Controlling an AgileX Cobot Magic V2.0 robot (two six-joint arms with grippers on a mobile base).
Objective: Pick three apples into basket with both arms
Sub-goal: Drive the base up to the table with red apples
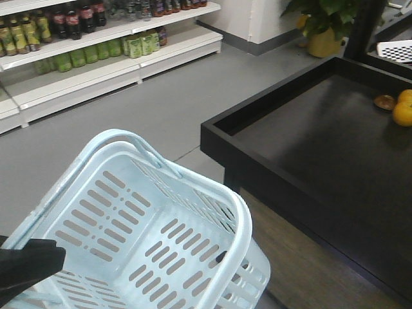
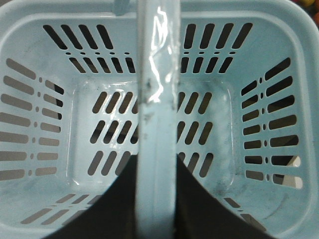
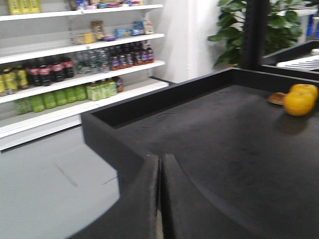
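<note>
Basket [image 1: 145,222] at lower left of the front view, off the floor, tilted, its open top turned toward the camera. Left gripper [image 2: 155,164] clamped on the basket's hoop handle [image 2: 156,99], one black finger on each side of the bar; slotted bottom directly below.

Right gripper [image 3: 160,159] pinched nearly closed with only a thin slit between the fingers, holding nothing, hovering at the near edge of the black table [image 1: 309,148].

The table's raised rim stands between the basket and the fruit. Two apples [image 1: 403,109] at the far right of the table, touching each other. Small brown-red round thing [image 1: 385,102] just beside them; cannot tell whether it is an apple.

Behind: drink shelves [image 1: 96,38] across grey floor, potted plant [image 1: 325,26], white slotted tray [image 1: 394,50]
</note>
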